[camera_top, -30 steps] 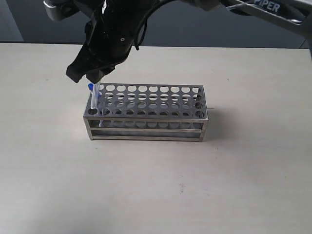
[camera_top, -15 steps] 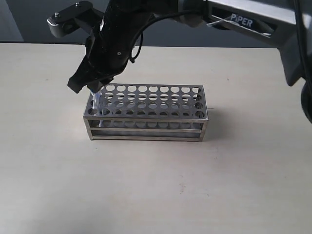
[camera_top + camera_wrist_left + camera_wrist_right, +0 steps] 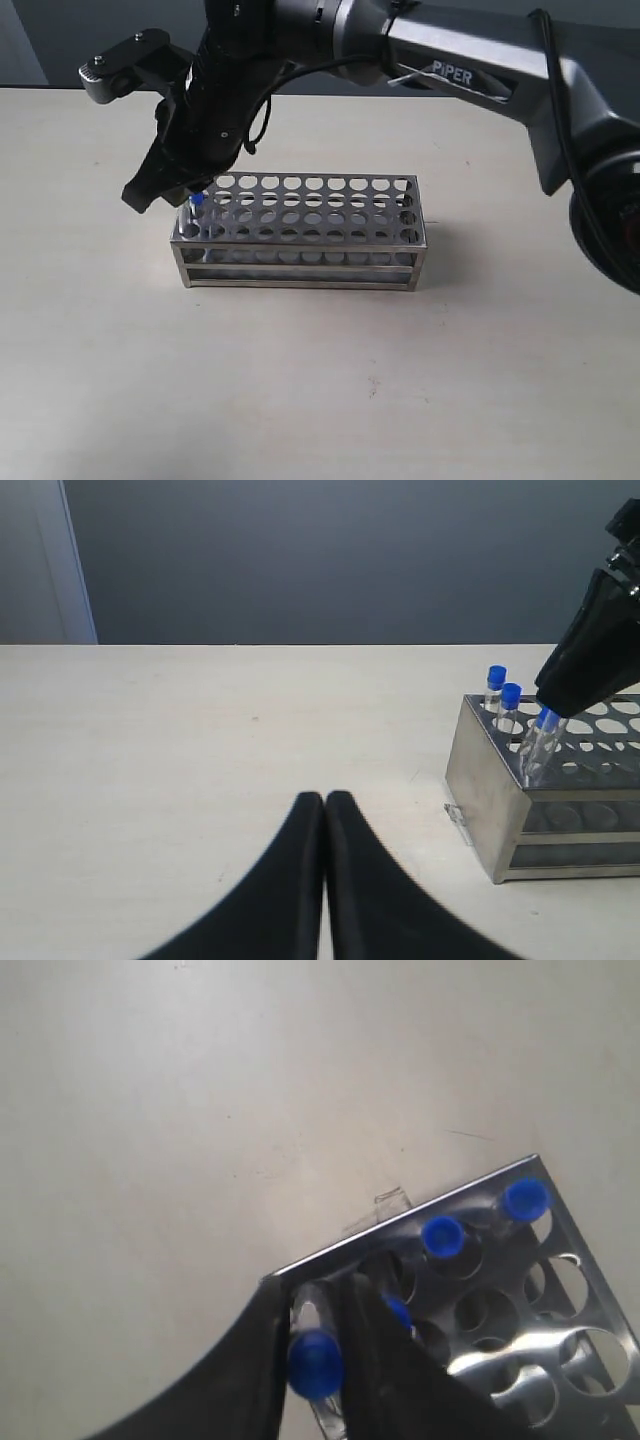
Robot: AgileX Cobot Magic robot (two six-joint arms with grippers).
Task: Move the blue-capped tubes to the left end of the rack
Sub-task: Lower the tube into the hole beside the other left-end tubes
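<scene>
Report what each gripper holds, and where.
Right gripper pinches a thin clear blue-capped tube at its cap end; left gripper is shut, holding nothing.

Change over the last second, exterior view. The blue-capped tube [image 3: 195, 206] held in the right pincer [image 3: 162, 193] has come down to the corner hole at the left end of the rack [image 3: 300, 236]. Its cap now sits lower, but still well above the top plate. The pincer has descended with the tube and shifted leftward, so that its lower tip now projects past the rack's end, over the worktop [image 3: 90, 300]. The right arm [image 3: 470, 62] has swung lower and farther into view, and its dark joint [image 3: 610, 215], previously out of frame, now shows at the right edge.
</scene>
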